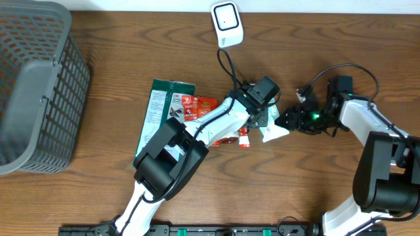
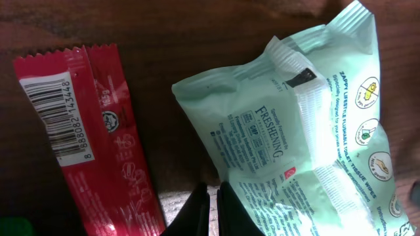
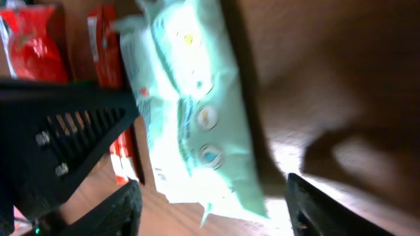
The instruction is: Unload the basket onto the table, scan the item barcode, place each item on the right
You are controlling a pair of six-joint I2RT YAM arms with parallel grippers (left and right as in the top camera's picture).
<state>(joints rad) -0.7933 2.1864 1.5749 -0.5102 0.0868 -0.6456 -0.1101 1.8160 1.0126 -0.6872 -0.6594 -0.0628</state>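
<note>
From overhead, the left arm [image 1: 216, 121] covers most of the mint wipes pack [image 1: 272, 133] and part of the red packets [image 1: 200, 105]. The right wrist view blurs the pack's print past reading. The left wrist view's bottom edge crops the red sachet [image 2: 98, 144].

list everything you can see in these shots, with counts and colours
table: 1, brown wood, under everything
basket: 1, grey mesh, far left
scanner: 1, white, top centre
cable: 1, black, looping from the left gripper along the left arm
green packet: 1, dark green and white, centre left
red packet: 1, red, against the green packet's right side
red sachet: 1, red, barcode facing up, beside the wipes pack
wipes pack: 1, mint green, centre right, between the two grippers
left gripper: 1, black, shut, at the wipes pack's edge
right gripper: 1, black, open, fingers either side of the wipes pack's end
</note>
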